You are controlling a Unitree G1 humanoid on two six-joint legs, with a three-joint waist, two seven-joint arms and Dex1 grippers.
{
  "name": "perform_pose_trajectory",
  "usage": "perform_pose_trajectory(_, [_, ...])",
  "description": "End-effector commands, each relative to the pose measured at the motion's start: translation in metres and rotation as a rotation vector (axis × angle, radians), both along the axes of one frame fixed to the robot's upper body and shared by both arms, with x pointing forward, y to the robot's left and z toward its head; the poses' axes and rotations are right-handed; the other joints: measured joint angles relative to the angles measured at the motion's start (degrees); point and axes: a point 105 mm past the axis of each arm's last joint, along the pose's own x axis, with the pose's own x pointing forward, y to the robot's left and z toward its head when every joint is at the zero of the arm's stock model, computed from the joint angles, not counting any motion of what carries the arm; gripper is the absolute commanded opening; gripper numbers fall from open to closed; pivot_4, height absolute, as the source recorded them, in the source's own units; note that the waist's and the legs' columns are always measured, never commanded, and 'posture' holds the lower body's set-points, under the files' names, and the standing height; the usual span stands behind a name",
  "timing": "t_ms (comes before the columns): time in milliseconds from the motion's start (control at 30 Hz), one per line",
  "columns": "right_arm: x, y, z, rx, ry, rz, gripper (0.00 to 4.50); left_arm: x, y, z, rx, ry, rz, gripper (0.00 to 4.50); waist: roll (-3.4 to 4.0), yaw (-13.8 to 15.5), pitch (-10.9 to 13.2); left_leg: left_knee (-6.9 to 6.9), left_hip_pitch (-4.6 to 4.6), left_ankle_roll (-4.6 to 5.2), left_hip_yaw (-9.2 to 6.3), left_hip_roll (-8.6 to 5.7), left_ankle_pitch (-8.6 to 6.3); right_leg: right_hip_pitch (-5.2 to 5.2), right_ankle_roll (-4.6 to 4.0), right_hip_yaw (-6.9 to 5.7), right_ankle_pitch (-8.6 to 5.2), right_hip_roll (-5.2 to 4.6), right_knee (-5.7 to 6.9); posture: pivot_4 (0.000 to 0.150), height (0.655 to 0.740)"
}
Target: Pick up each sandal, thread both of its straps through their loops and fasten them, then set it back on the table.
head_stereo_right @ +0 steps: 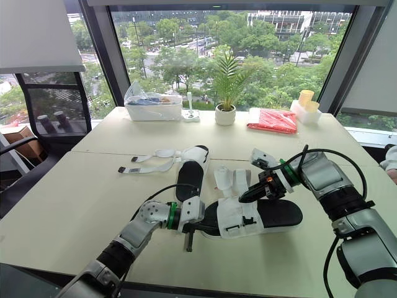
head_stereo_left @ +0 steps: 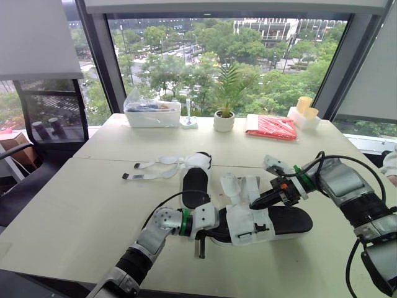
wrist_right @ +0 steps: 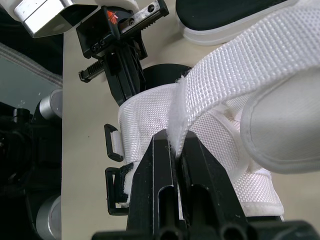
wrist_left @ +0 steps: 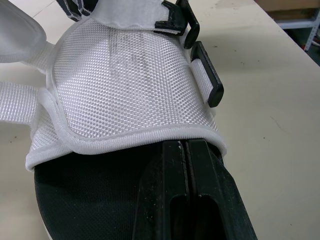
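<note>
While the right gripper point(wrist_right: 176, 143) is pinching a white strap point(wrist_right: 240, 55) with its two black fingers closed tight on the strap's edge, the strap is arching up and away from the fingers over the white mesh upper point(wrist_right: 150, 115) of the near sandal point(head_stereo_left: 279, 222). The left gripper point(wrist_left: 186, 150) is holding the left end of that same sandal, its fingers pressed together with their tips tucked under the rim of the mesh, on the black footbed. Two black loops point(wrist_left: 207, 75) are sitting on the side of the mesh, just beyond the left gripper's fingertips, and no strap is passing through the one closest to it. The near sandal is lying lengthwise from left to right between the two grippers, its sole resting on the counter point(head_stereo_left: 74, 211) close to the near edge, with a second loose strap point(head_stereo_left: 230, 184) standing up beside the pinched one.

Just beyond it, the far sandal point(head_stereo_left: 195, 177) is lying flat on the counter, pointing away, with its two open straps point(head_stereo_left: 152, 169) trailing out to the left. Along the far edge by the window, a clear plastic bag point(head_stereo_left: 152, 113), a small potted plant point(head_stereo_left: 224, 118), a red packet point(head_stereo_left: 271, 126) and some yellow items point(head_stereo_left: 306, 107) are standing in a row. A black chair point(head_stereo_left: 49, 118) is sitting off the counter's far left corner.
</note>
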Motion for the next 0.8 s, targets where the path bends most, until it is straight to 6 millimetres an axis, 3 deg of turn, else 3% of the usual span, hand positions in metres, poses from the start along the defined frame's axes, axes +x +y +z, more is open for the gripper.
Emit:
perform_pose_trajectory(33, [-0.001, 0.003, 0.010, -0.005, -0.034, 0.034, 0.09, -0.009, 0.005, -0.026, 0.090, 0.063, -0.006, 0.00, 0.00, 0.00, 0.00, 0.00, 0.00, 0.00, 0.00, 0.00, 0.00, 0.00, 0.00, 0.00, 0.00, -0.01, 0.00, 0.150, 0.7374])
perform_pose_trajectory(400, [-0.015, 0.015, 0.002, -0.017, -0.004, 0.120, 0.09, -0.009, 0.007, -0.027, 0.092, 0.060, 0.000, 0.00, 0.00, -0.07, 0.00, -0.02, 0.00, -0.02, -0.01, 0.01, 0.01, -0.01, 0.00, 0.00, 0.00, -0.03, 0.00, 0.150, 0.7374])
perform_pose_trajectory(700, [-0.036, 0.011, -0.016, -0.064, 0.064, 0.144, 0.09, -0.008, 0.007, -0.026, 0.091, 0.060, 0.004, 0.00, 0.00, -0.06, 0.00, -0.02, 0.00, -0.01, -0.01, 0.01, 0.00, -0.01, 0.00, 0.00, 0.00, -0.03, 0.00, 0.150, 0.7374])
perform_pose_trajectory(800, [-0.042, 0.006, -0.017, -0.071, 0.069, 0.130, 0.97, -0.008, 0.006, -0.026, 0.091, 0.060, 0.002, 0.00, 0.00, -0.05, 0.00, -0.02, 0.00, -0.01, -0.01, 0.02, 0.00, -0.01, 0.00, 0.00, 0.00, -0.03, 0.00, 0.150, 0.7374])
